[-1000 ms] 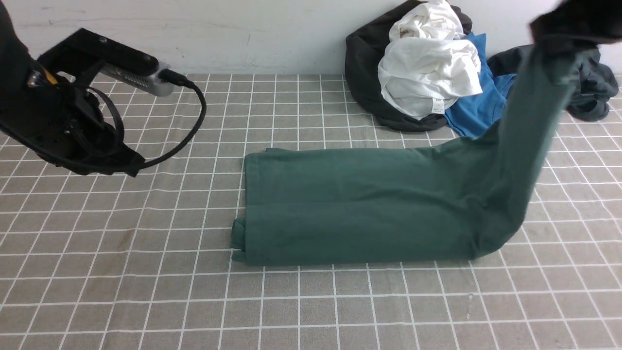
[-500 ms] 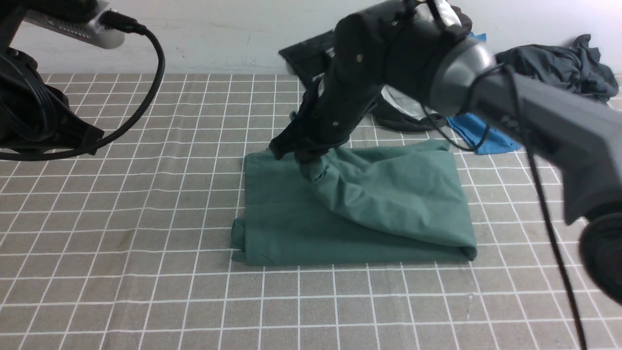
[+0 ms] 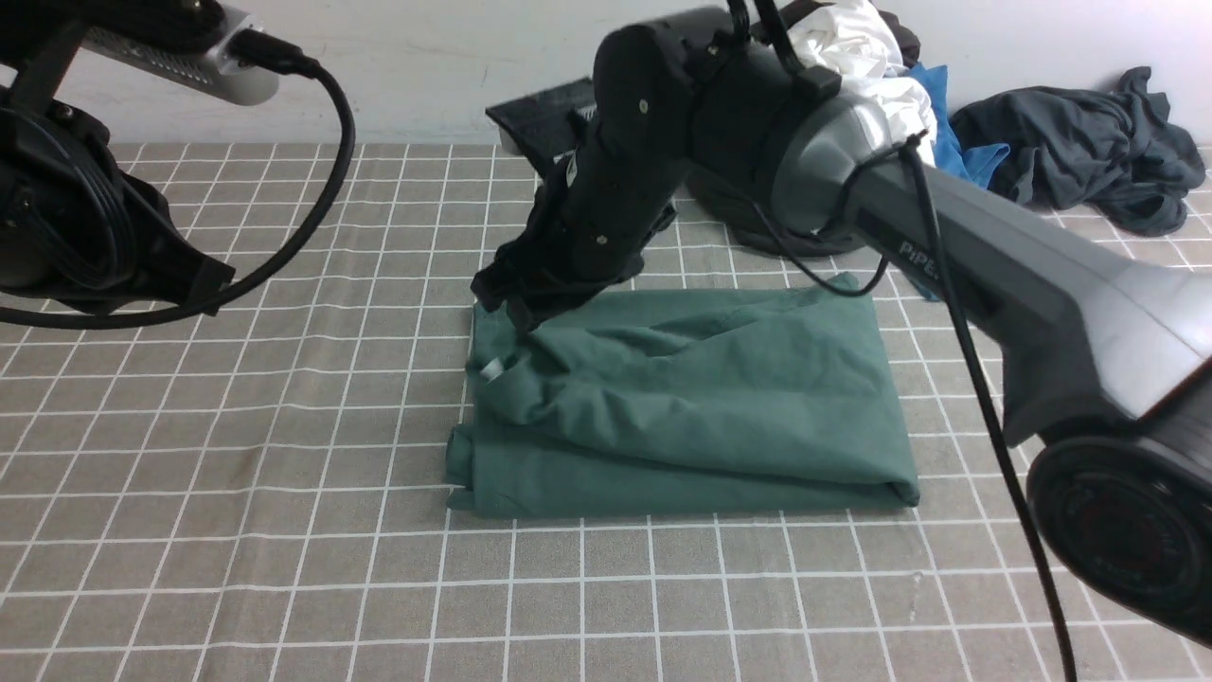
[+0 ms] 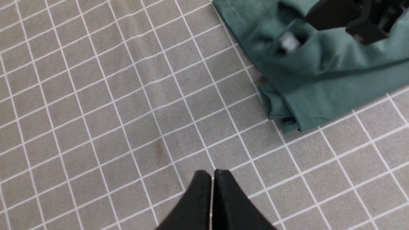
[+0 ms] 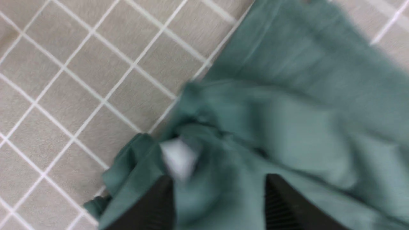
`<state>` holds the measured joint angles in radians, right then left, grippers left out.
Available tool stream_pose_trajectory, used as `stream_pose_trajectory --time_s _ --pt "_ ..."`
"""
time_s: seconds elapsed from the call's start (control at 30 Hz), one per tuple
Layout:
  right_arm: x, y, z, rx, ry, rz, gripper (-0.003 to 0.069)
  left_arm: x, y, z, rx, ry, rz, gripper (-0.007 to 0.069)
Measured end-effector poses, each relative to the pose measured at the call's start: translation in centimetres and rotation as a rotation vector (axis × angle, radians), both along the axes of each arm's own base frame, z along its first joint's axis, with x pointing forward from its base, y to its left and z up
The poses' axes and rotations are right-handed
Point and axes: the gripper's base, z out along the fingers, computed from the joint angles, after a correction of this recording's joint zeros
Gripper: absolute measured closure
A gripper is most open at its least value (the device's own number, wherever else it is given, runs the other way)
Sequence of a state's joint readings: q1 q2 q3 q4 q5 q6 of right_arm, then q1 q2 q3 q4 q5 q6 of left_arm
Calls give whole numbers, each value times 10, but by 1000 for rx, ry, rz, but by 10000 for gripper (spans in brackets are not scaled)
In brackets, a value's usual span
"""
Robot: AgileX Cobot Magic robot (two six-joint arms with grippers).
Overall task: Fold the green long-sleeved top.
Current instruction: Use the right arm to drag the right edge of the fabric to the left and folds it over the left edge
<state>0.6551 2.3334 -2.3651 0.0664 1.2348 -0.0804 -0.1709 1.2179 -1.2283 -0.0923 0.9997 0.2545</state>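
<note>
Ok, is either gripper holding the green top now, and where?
Nothing is held: the right gripper is open above the green top, and the left gripper is shut on nothing.

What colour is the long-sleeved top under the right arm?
The top is dark green, best seen in the front view.

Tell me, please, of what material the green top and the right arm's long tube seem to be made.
The green top: soft matte fabric, probably cotton knit, since it drapes in rounded folds without shine. The tube: smooth and grey with a soft sheen, perhaps coated or bare metal; painted plastic is possible.
</note>
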Motion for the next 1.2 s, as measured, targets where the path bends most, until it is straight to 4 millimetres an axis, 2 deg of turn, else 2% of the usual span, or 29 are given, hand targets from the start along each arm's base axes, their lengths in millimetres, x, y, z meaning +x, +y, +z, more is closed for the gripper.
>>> stream_pose_trajectory --time_s 0.1,0.27,0.4,0.43,0.47,0.53,0.6,0.7,0.8,0.87,0.97,1.0,1.03,1.1,1.13,1.17,1.2 --pt "5 -7 9 -68 -83 -27 149 0 -1 0 1 0 -4 631" --pt "11 -11 1 -114 -93 -80 130 0 -1 0 2 -1 -5 631" --pt "15 4 -50 -90 49 -65 130 0 -1 0 2 1 -5 631" --pt "15 6 -56 -85 67 -61 130 1 -1 -1 3 2 -5 631" --pt "13 15 -82 -72 142 -41 130 2 -1 -2 3 7 -5 631" --pt "10 22 -104 -75 193 -20 130 4 -1 -4 5 14 -5 631" --pt "9 25 -111 -76 202 -15 130 5 -2 -5 5 19 -5 631" --pt "10 25 -107 -73 189 -9 130 5 -2 -5 6 20 -5 631" --pt "11 25 -94 -69 153 -4 130 5 -2 -5 6 19 -6 631" --pt "10 23 -76 -60 116 0 130 5 -2 -5 7 18 -7 631" --pt "5 15 -26 -29 19 13 134 0 -1 -1 5 1 -8 631" --pt "3 14 -18 -23 5 14 134 0 -1 0 4 -2 -8 631" --pt "-4 7 11 -3 -44 14 150 -7 0 5 1 -20 -8 631" --pt "-18 -7 49 12 -96 17 185 -26 4 14 -7 -68 -8 631" --pt "-20 -8 53 14 -99 17 189 -28 4 15 -8 -73 -8 631" --pt "-34 -20 75 18 -122 20 224 -44 7 20 -14 -107 -7 631" --pt "-44 -28 87 19 -130 25 253 -56 9 22 -20 -128 -5 631"
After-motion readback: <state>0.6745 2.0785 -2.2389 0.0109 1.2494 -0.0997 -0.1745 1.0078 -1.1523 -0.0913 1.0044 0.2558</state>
